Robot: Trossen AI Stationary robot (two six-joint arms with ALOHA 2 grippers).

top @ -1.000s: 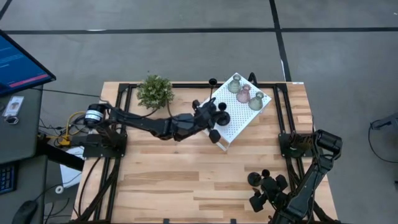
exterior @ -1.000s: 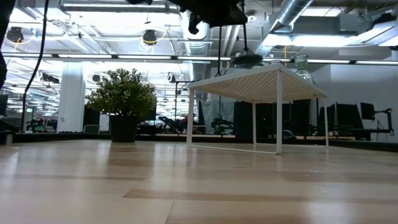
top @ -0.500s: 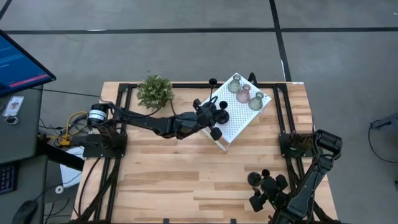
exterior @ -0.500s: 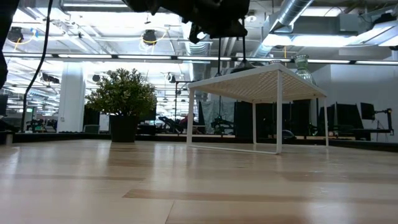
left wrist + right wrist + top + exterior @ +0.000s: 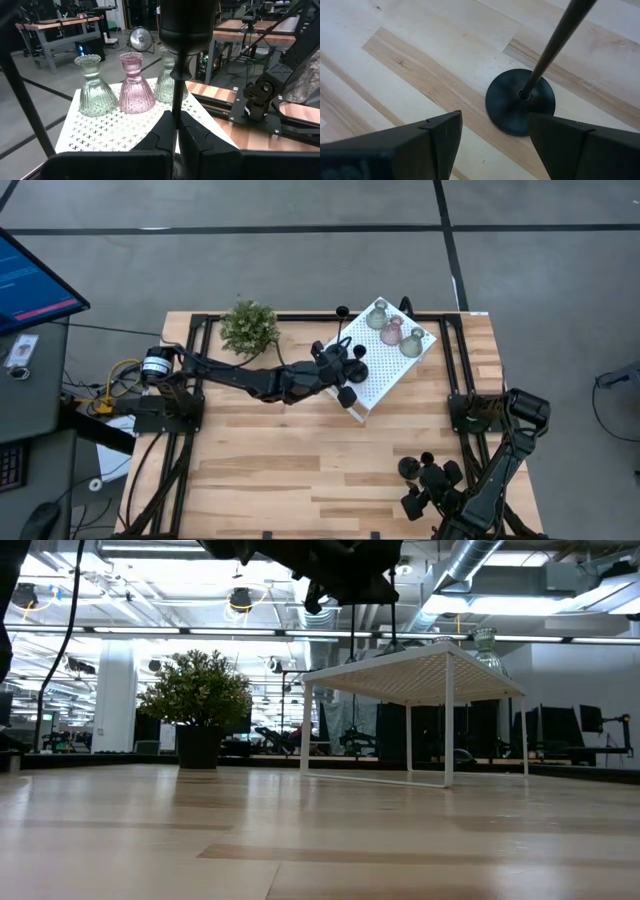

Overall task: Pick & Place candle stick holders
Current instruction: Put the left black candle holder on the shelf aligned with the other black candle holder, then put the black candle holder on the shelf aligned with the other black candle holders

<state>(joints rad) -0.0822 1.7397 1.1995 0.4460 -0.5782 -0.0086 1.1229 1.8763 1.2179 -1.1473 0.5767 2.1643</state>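
The black holder (image 5: 175,75) you were carrying sat clamped by its thin stem between the left gripper's (image 5: 176,131) fingers, which were shut tight on it, above the near part of the white rack (image 5: 385,375). Going left to right on the worktop (image 5: 260,470): the plant (image 5: 249,326) stood at the back left, then your left arm reached across to the rack, where a black base (image 5: 358,369) showed beside the gripper. The held holder's stem ran upright in the wrist view, long axis roughly vertical, cup end up.

Farther right on the rack stood the three glass holders: a greenish one (image 5: 95,87), the pink one (image 5: 134,85) and another greenish one (image 5: 167,82), all upright, mouths up, close together in a row.

At the front right, your right gripper (image 5: 492,132) hung with its fingers wide apart and holding nothing, over another black holder (image 5: 522,100) standing on the wood, its stem rising beyond the two fingertips.

I judge the black ones stiff and light but top-heavy on a slim stem, so the stem low down was the sound place to grip. The glass ones looked fragile and slippery; the narrow neck would suit them best.
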